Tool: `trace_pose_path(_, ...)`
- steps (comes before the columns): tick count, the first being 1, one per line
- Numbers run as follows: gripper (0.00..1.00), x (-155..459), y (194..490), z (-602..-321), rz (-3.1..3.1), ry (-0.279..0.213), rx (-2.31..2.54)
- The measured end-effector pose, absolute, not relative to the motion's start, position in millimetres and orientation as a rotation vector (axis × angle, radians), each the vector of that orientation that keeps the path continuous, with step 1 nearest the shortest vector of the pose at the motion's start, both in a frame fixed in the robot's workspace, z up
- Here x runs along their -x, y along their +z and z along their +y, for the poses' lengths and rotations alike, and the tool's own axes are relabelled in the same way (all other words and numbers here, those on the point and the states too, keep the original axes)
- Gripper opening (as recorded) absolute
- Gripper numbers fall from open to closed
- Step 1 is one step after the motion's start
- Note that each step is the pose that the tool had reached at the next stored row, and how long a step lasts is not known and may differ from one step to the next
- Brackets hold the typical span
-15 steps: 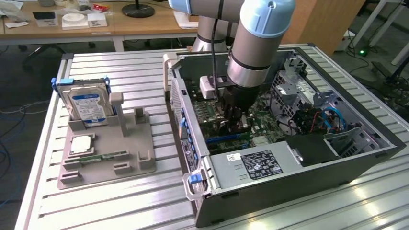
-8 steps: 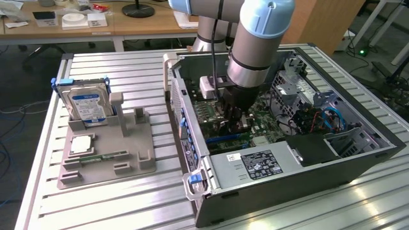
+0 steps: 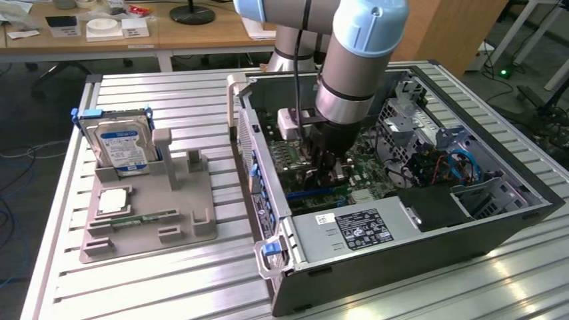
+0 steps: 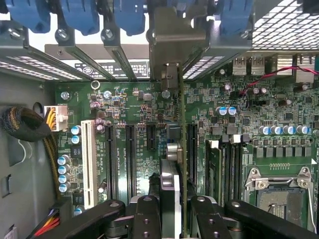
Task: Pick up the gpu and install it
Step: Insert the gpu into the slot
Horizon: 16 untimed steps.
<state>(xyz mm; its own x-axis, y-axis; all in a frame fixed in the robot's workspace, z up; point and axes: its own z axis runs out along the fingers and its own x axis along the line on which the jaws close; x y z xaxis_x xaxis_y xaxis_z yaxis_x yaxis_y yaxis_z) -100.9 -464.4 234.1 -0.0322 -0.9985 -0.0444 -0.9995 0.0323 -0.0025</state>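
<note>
gpu edge-on, clamped in jaws — over motherboard slots, inside case

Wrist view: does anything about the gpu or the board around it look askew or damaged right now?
Nothing stands out. The gpu sits edge-on between the gripper fingers, running parallel to the expansion slots on the motherboard, its metal bracket lined up with the rear slot openings. I see no bent parts or loose debris. Whether it is fully seated I cannot tell.

A ribbed aluminium worktop carries two things. Toward the exterior view's left sits a grey holder tray; just beside it, to the right, lies an open computer case, side panel off.
</note>
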Motion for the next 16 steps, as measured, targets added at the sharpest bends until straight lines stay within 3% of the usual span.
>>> trace_pose_path(16,0.28,101.0,230.2,-464.4,2.233,0.045,2.162)
